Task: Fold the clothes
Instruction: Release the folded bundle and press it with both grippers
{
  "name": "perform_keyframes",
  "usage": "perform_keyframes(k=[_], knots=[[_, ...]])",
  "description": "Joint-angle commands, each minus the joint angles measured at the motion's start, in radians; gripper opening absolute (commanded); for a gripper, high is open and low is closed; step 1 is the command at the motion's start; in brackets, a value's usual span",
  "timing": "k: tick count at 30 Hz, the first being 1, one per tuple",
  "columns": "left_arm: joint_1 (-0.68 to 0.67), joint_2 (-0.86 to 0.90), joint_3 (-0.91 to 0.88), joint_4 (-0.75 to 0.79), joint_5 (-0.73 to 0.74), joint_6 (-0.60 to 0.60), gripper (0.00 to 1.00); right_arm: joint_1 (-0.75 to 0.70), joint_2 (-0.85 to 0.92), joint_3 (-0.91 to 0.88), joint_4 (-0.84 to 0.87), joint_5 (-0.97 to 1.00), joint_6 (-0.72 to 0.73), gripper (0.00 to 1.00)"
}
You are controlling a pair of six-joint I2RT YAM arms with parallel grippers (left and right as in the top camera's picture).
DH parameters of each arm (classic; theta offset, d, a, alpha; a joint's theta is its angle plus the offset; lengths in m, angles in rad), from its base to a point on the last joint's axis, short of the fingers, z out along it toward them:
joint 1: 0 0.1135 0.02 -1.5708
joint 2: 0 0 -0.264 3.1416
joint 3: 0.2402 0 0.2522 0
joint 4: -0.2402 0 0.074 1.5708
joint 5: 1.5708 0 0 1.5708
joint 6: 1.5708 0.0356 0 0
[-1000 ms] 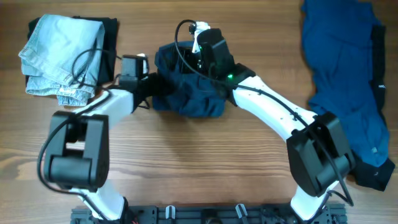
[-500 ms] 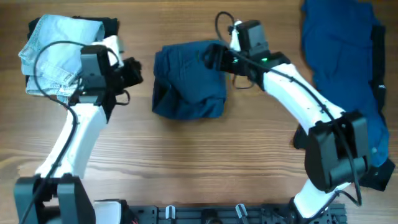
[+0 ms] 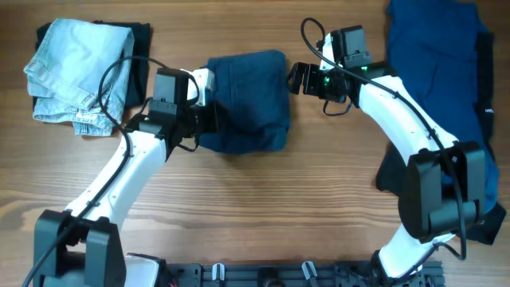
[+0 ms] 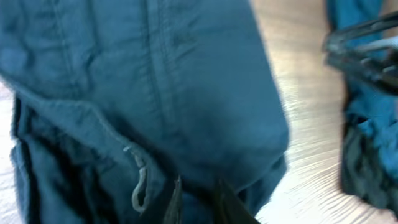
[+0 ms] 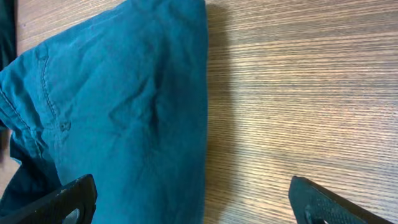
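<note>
A folded dark blue garment (image 3: 245, 100) lies on the wooden table at the centre back; it also shows in the left wrist view (image 4: 149, 93) and the right wrist view (image 5: 118, 118). My left gripper (image 3: 205, 119) is at its left edge, fingers nearly together and held above the cloth (image 4: 196, 202). My right gripper (image 3: 296, 78) is wide open and empty just right of the garment, its fingers straddling the garment's right edge in the right wrist view (image 5: 193, 199).
A folded light denim piece (image 3: 76, 68) lies on dark clothes at the back left. A large unfolded blue garment (image 3: 446, 96) sprawls along the right side. Bare wood lies in front.
My left gripper moved right from the denim pile to above the garment's left edge. My right gripper drew back to the right, off the garment. The garment now lies flatter and squarer.
</note>
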Motion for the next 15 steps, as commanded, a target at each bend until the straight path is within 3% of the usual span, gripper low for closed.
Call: perform_keyframes(k=[1,2,5,8,15], knots=[[-0.005,0.020,-0.003,-0.031,-0.116,0.043,0.29,0.002,-0.032,0.018,0.001,-0.019,-0.022,1.00],[-0.005,0.020,-0.003,-0.034,-0.127,0.051,0.32,0.002,-0.032,0.018,0.001,-0.019,-0.023,0.99],[-0.005,0.020,-0.003,-0.029,-0.131,0.087,0.60,0.002,-0.032,0.018,0.004,-0.019,-0.022,1.00],[-0.005,0.020,-0.003,-0.015,-0.135,0.087,0.73,0.002,-0.032,0.018,0.003,-0.015,-0.025,1.00],[-0.005,0.021,-0.003,-0.028,-0.138,0.087,0.71,0.002,-0.032,0.018,0.009,-0.015,-0.024,1.00]])
